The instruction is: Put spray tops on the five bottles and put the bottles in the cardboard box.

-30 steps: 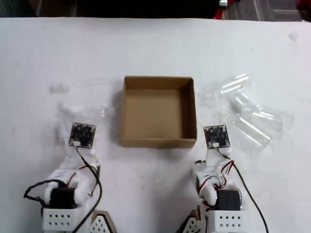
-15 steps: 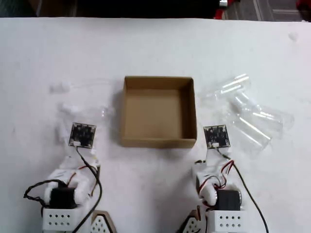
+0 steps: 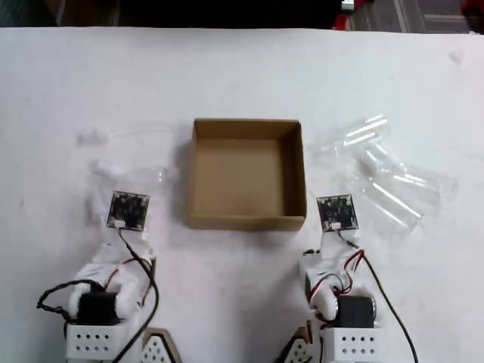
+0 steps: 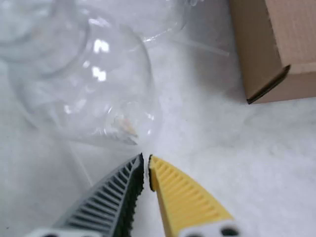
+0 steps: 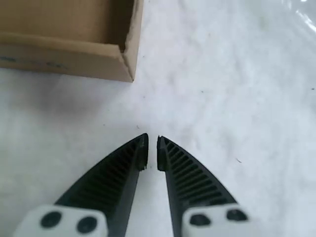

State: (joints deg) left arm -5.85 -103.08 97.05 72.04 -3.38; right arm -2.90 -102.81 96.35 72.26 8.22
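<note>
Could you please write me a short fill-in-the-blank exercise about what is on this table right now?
1. Inside, the cardboard box is ____.
2. The clear bottles beside the box lie on their ____.
3. The left gripper has one grey finger and one ____ finger.
Missing words: empty; sides; yellow.

Seen from above, the left arm (image 3: 102,274) at lower left and right arm (image 3: 324,276) at lower right are white shells with black motors, red and black cables, perforated bases and a dark square board at each wrist. The left gripper (image 4: 146,160) has one grey and one yellow ribbed finger — the right gripper (image 5: 152,143) two black ones, all on white mounts.
</note>
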